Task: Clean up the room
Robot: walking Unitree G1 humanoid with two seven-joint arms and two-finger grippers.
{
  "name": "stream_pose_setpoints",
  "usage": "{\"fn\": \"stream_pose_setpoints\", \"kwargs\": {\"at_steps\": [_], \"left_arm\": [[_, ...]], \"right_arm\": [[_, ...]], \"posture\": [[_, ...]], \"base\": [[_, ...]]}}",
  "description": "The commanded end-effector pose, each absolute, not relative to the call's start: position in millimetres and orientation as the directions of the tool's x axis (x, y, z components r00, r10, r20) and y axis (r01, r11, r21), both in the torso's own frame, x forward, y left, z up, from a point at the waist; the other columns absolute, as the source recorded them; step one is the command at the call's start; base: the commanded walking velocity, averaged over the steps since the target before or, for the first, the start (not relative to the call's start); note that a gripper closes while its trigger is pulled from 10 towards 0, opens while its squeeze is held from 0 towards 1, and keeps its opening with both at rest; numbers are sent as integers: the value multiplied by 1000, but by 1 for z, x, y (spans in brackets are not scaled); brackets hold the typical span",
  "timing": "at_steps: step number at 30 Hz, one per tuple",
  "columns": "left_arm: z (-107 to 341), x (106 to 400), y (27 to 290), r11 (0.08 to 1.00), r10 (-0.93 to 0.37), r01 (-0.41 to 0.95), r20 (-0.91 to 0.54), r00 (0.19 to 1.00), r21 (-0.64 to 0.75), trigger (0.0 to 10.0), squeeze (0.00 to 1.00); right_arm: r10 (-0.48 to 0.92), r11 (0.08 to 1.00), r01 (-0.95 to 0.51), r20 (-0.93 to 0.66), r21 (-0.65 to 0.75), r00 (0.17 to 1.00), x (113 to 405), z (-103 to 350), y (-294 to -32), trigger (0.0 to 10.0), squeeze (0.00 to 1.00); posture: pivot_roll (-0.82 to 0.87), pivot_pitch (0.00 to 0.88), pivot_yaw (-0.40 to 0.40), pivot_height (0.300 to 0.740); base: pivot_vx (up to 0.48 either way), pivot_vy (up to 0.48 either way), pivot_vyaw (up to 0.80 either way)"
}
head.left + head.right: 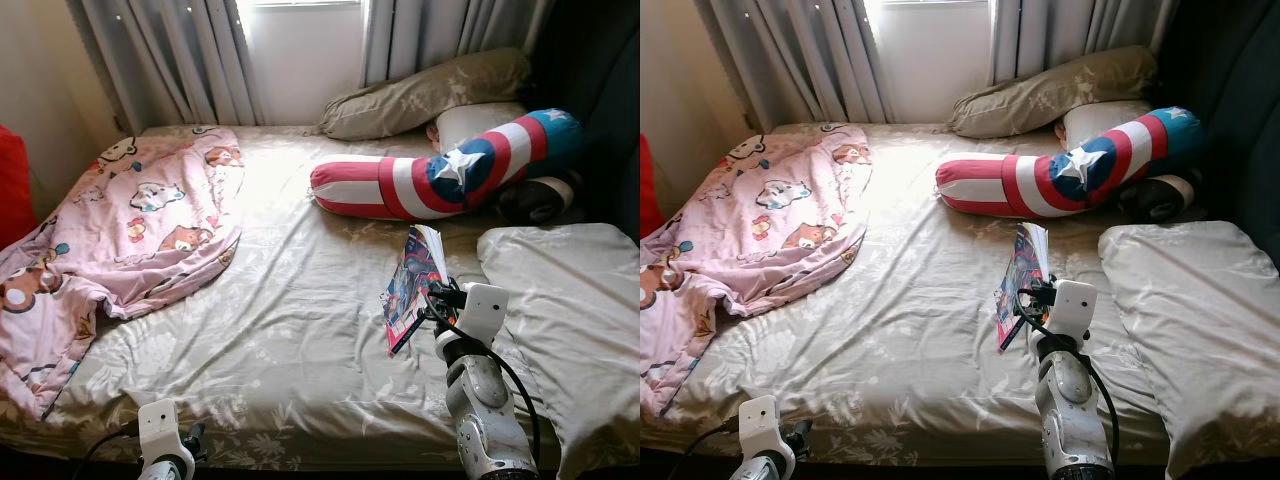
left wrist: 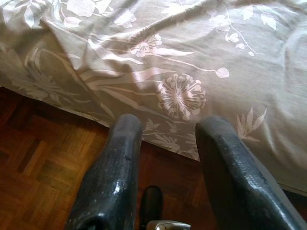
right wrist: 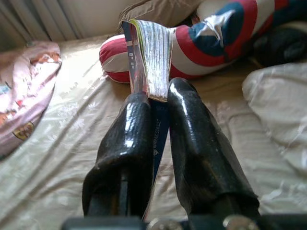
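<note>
Colourful book point(image 1: 410, 287) was clamped in the right hand point(image 3: 158, 103), lifted above the bed point(image 1: 280, 330); the left hand point(image 2: 168, 143) hung released. Next, I think, carrying it somewhere proper.

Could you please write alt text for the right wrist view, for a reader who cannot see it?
The right gripper has its two black fingers shut on a book, held upright above a bed with a beige flowered sheet. Behind the book lie a red, white and blue bolster with a star and a beige pillow; a pink blanket lies to one side.
</note>
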State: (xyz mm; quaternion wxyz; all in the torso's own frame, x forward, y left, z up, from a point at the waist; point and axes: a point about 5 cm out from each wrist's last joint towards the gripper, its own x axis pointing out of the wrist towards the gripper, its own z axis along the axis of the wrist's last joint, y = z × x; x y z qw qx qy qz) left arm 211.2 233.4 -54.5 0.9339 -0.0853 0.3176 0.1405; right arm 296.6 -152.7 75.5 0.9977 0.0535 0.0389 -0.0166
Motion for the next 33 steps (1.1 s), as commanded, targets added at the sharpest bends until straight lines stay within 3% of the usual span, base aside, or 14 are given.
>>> {"fn": "stream_pose_setpoints", "kwargs": {"at_steps": [1, 7, 14, 23, 33], "left_arm": [[-57, 208, 234, 950, 203, -307, -632, 748, -58, 10000, 0], [-57, 208, 233, 952, 198, -300, -635, 747, -56, 10000, 0], [-57, 208, 233, 955, 198, -294, -630, 751, -50, 10000, 0], [-56, 209, 230, 964, 184, -265, -626, 758, -38, 10000, 0], [-55, 211, 231, 962, 188, -270, -624, 759, -38, 10000, 0]], "right_arm": [[-28, 996, 31, -38, 79, 999, 300, 84, -152, 10000, 0], [-94, 989, 104, -99, 103, 991, 300, 75, -161, 10000, 0], [-67, 992, 75, -87, 98, 994, 301, 77, -155, 10000, 0], [-60, 994, 70, -117, 85, 991, 303, 72, -151, 10000, 0], [-44, 995, 54, -116, 87, 992, 303, 72, -149, 10000, 0]], "posture": [[-25, 25, 27, 740], [-21, 24, 22, 740], [-21, 27, 19, 740], [-19, 28, 21, 740], [-18, 30, 19, 740]], "base": [[0, 0, 0], [81, 0, 0], [269, 0, -614], [284, 0, 0], [0, 0, 0]]}}
